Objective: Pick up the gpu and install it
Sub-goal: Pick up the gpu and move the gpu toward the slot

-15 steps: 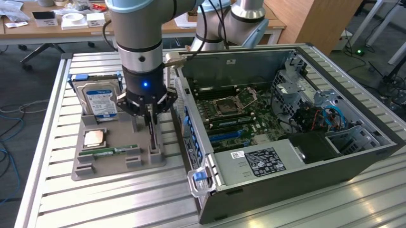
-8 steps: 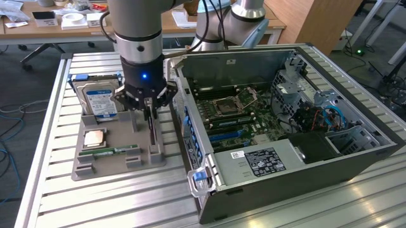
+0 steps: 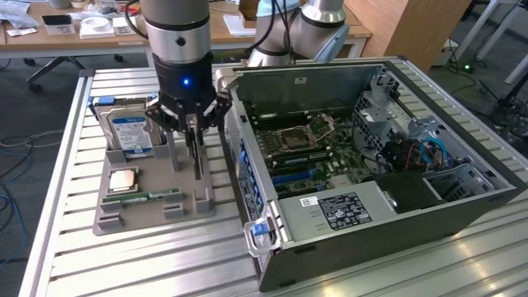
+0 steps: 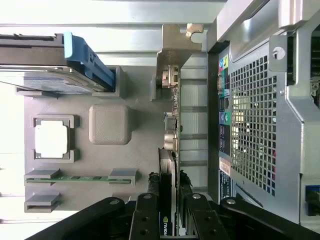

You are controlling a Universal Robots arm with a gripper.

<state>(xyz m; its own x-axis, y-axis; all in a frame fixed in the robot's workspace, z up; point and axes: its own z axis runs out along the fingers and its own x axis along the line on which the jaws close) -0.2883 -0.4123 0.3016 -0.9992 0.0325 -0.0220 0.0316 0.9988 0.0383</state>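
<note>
In the exterior view the pincer (image 3: 194, 133) hangs over a grey holder (image 3: 153, 213) on the slatted bench (image 3: 165, 263). The gpu (image 3: 197, 159) appears there as a thin dark slab standing edge-on, its lower edge at the holder. It is to the exterior view's right of the blue-labelled hard drive (image 3: 132, 133) and just beside the open computer case (image 3: 371, 229).

The wrist view shows the grip itself. The black fingers (image 4: 150, 200) press both faces of the gpu (image 4: 170, 150), so the pincer (image 4: 169, 180) is clamped on it. The card's metal bracket (image 4: 172, 50) lies at the far end.
</note>
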